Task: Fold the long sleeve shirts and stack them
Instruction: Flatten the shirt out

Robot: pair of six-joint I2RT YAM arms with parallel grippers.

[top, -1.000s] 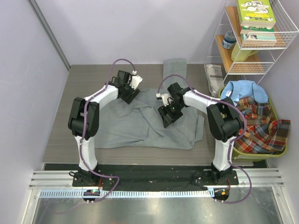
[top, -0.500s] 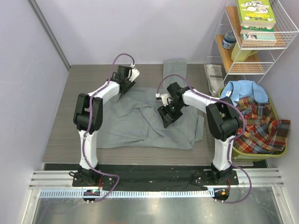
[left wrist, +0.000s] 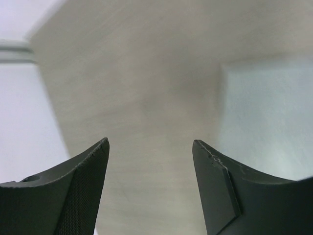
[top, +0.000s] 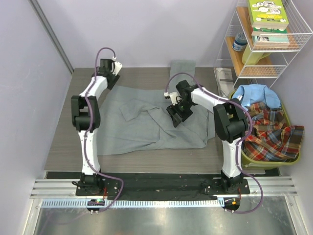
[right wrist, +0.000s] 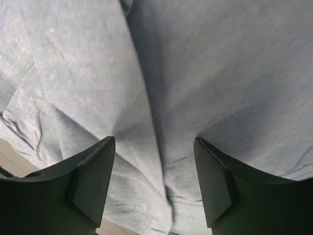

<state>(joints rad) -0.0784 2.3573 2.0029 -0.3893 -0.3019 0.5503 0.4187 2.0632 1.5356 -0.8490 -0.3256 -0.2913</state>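
Your left gripper [left wrist: 150,142] stands wide with nothing between its fingers, reached out to the far left corner of the grey shirt [top: 142,129]. From the wrist view, bare counter [top: 63,142] lies under the gap and the cloth's edge sits off to the right. Close here and you likely pinch nothing, or scrape the fingertips on the counter. That arm also looks well stretched, so a correction may come out clumsy.

The grey shirt lies spread on the counter between the two arms, flat at its left and rumpled through the middle, where a flap is turned over on itself. Fold across that bunching and the lump probably stays inside, giving a crooked stack base.

Your right gripper [right wrist: 154,139] is wide too and holds nothing. It hovers close over a crease near the shirt's middle. A grab there could take two layers at once. If only this side gets a hold and lifts, the shirt will likely skew and drag right.

The grey shirt's sleeve stretches to the far edge, near the right gripper, and a careless sweep could knock it askew.

The right arm's elbow sits just beside the basket [top: 274,164] holding the light blue shirt [top: 254,94] and the plaid shirt [top: 274,134]. The plaid hangs over the rim, so a swing of that elbow might snag it.
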